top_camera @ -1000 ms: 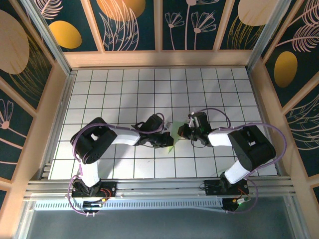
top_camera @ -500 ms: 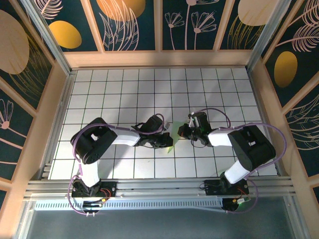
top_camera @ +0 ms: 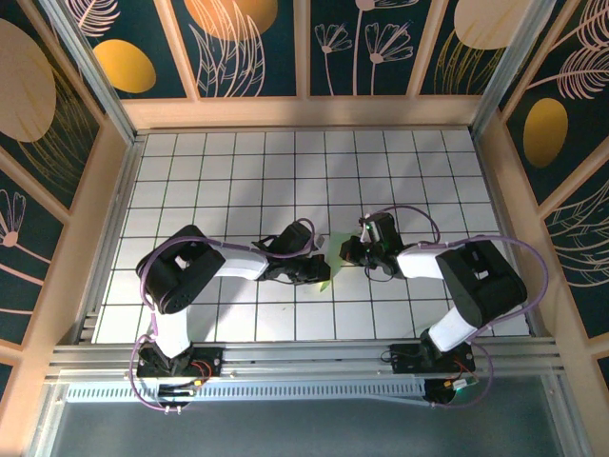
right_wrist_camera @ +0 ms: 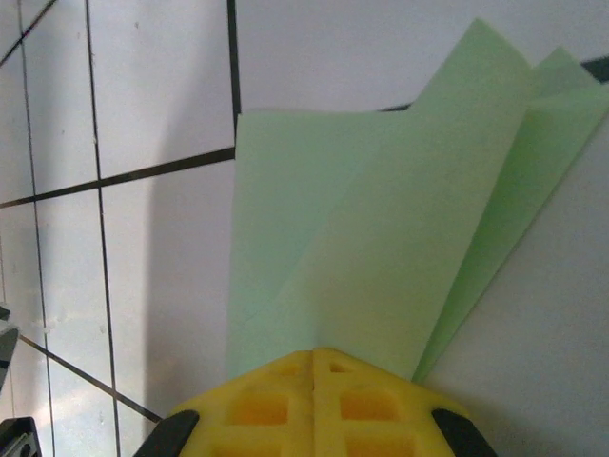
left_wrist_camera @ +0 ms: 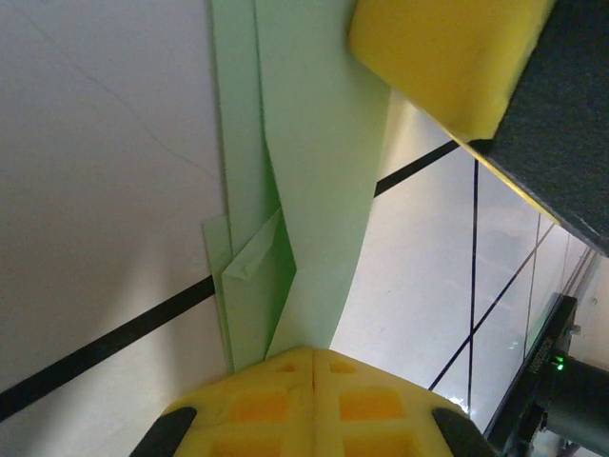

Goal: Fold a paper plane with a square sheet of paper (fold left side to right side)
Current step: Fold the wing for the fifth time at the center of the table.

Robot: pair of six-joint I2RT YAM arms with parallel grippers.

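On the white gridded table (top_camera: 238,171), left of centre, the left arm reaches inward and its left gripper (top_camera: 309,270) is clenched, pad against pad. In the left wrist view its yellow fingers (left_wrist_camera: 257,405) lie across the near end of the sheet of paper (top_camera: 327,280) rather than pinching it in the seam. The light green sheet sits flat on the table between the two grippers, near the middle and a little toward the near edge. It is folded into long overlapping layers, with a small creased flap at one side, and a black grid line passes under it. Just right of the paper the right gripper (top_camera: 350,253) is likewise closed tight. In the right wrist view its yellow fingertips (right_wrist_camera: 257,400) sit over one end of the paper, whose layers fan away from them — whether either gripper presses down I cannot tell.
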